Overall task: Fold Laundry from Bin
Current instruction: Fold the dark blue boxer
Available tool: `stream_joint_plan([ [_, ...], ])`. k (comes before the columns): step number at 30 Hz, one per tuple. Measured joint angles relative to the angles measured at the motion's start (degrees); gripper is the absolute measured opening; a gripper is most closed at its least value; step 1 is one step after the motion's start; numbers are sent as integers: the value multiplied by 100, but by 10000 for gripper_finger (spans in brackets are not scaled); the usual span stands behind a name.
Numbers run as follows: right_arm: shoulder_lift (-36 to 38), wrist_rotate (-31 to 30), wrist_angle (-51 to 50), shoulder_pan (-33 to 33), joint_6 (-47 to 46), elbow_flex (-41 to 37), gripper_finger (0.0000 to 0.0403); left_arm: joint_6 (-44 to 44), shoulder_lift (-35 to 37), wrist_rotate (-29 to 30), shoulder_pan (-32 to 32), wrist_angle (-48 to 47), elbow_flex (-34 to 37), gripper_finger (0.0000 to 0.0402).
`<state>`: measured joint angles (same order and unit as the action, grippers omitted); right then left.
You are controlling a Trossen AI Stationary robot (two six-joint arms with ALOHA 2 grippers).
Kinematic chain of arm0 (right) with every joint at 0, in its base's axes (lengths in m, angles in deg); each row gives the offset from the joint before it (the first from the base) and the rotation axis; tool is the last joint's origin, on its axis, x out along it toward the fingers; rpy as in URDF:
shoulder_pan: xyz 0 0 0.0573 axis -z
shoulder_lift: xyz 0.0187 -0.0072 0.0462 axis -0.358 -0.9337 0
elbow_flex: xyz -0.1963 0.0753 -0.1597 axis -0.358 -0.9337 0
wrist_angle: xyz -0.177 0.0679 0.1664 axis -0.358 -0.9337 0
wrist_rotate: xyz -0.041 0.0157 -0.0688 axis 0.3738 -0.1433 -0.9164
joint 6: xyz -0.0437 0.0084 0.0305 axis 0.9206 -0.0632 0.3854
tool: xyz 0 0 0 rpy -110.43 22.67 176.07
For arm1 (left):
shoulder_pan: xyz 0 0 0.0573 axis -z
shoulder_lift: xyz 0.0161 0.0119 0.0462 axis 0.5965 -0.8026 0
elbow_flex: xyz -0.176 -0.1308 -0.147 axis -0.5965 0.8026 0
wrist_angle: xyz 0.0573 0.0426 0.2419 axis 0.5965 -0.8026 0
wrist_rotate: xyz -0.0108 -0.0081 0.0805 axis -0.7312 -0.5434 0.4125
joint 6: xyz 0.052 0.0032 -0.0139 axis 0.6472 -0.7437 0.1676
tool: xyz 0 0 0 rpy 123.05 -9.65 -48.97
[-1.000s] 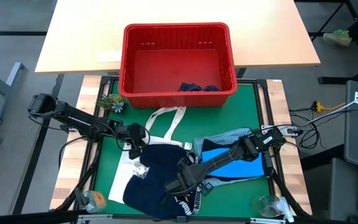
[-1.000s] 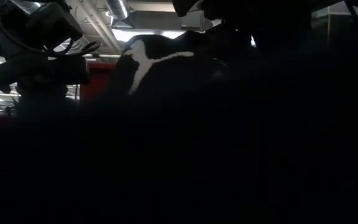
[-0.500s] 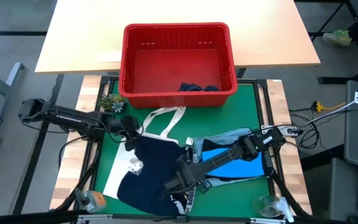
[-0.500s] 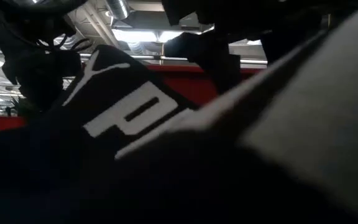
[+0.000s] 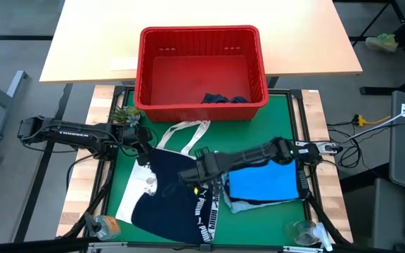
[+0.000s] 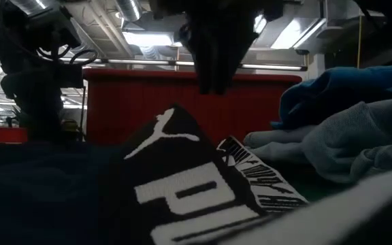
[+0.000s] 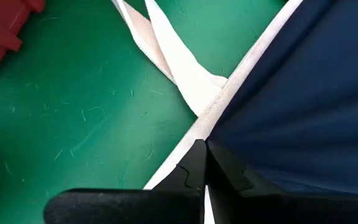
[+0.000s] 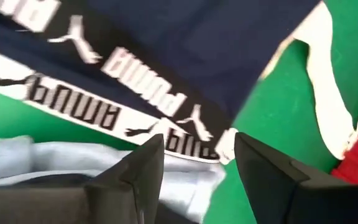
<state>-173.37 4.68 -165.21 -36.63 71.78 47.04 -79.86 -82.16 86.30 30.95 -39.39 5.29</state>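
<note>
The dark navy garment [image 5: 171, 197] lies spread on the green mat, and its white-lettered waistband [image 5: 206, 211] faces the table's right. It partly covers the white tote bag [image 5: 129, 200]. A bright blue garment [image 5: 262, 184] lies on a light blue denim one [image 5: 248, 206] to the right. The red bin [image 5: 201, 70] stands at the far edge with a dark garment [image 5: 223, 99] inside. My right gripper [image 8: 194, 168] hangs open above the navy garment's far right part, holding nothing. My left gripper [image 7: 204, 163] is shut at the navy garment's far left edge [image 7: 229, 118], over the tote's rim [image 7: 185, 140]. My left gripper points steeply down with its shut fingertips [image 7: 197, 155] at the line where the navy garment's edge meets the tote's white rim. I cannot tell whether it pinches cloth or only hovers there.
A small green plant [image 5: 126, 116] stands left of the bin. A jar [image 5: 104, 226] sits at the near left corner and a clear glass [image 5: 302, 230] at the near right. The tote's handles [image 5: 188, 137] lie on the mat between the bin and the clothes.
My right gripper has opened, let go of the navy garment, and risen toward the far edge. The garment, bunched before, now lies spread out with its waistband flat. My left gripper has drawn back toward the table's left edge, staying shut.
</note>
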Motion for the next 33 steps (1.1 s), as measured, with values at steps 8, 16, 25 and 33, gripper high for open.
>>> stream_joint_plan([
  [8,-175,641,686,468,0,-437,193,-25,-2,140,0,-36,0,0],
  [16,-176,626,748,656,25,-1274,193,-30,-2,334,0,-37,-2,0],
  [25,-160,493,899,875,25,-2037,193,-178,-2,1030,0,-27,-4,0],
  [33,-146,305,889,1390,30,-2114,193,-177,-2,1536,-1,-4,-4,10],
])
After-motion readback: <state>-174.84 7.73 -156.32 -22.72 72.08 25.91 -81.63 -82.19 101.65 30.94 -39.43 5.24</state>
